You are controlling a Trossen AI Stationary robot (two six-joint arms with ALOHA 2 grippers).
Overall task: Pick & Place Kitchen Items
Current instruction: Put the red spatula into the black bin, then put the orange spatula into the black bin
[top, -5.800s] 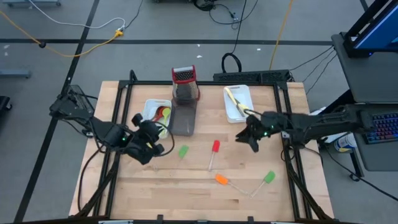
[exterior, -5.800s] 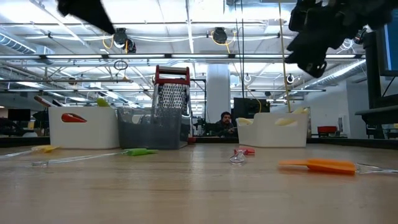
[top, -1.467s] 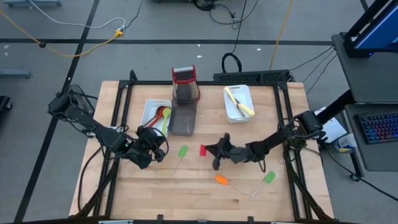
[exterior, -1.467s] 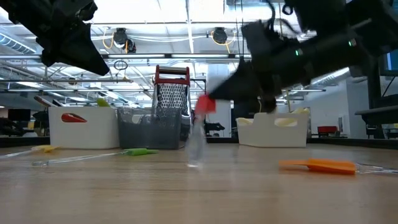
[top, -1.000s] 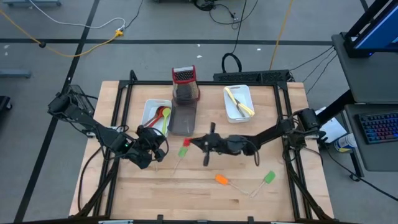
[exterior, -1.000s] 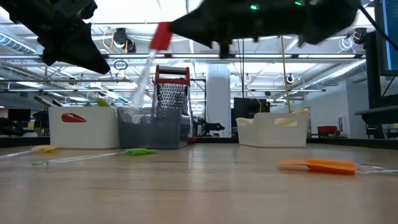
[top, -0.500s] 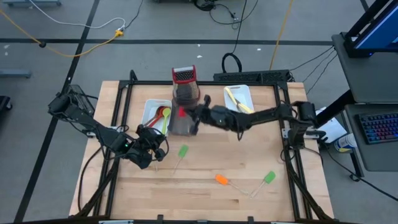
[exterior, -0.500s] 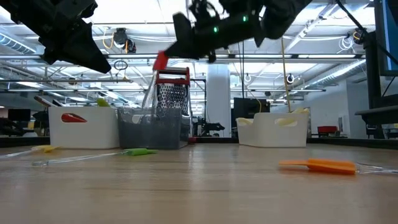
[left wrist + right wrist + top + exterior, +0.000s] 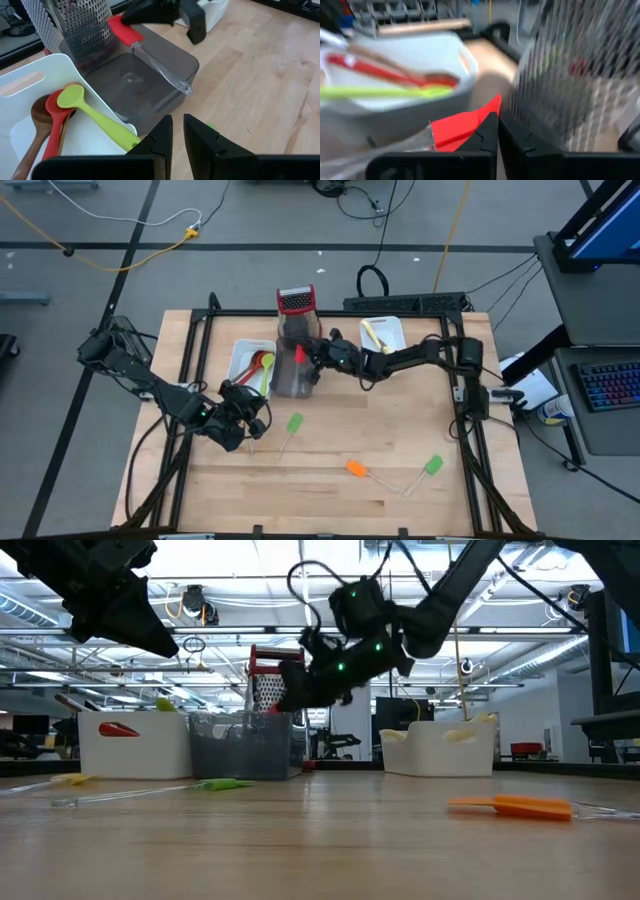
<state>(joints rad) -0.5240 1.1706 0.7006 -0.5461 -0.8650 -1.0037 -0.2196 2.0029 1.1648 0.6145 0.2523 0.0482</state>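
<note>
Pale wood plank table [image 9: 330, 480] on a black frame, grey floor with cables around it. Nearest the front edge: orange spatula [image 9: 356, 469] and green spatula [image 9: 431, 465] lie flat, well apart from the trays. A second green spatula [image 9: 293, 423] lies mid-table, just beside the left tool [image 9: 246, 428], which hovers low near the white tray [image 9: 240, 352]; its fingers [image 9: 161, 137] sit close together with a narrow gap, nothing between them. White tray holds a green spoon [image 9: 95, 113], red spoon [image 9: 59, 107] and wooden spoon [image 9: 36, 131]. Next to it is the grey tray [image 9: 185, 59]. Right tool [image 9: 316, 357] is clamped on the red spatula [image 9: 125, 30] over the grey tray, red head up, clear handle slanting down into the tray. Box grater [image 9: 295, 308] stands upright behind the grey tray. Second white tray [image 9: 396, 332] at the far right holds yellow utensils. Beyond the table in the low view: open workshop room, ceiling rails [image 9: 200, 632], strip lights, desks.
</note>
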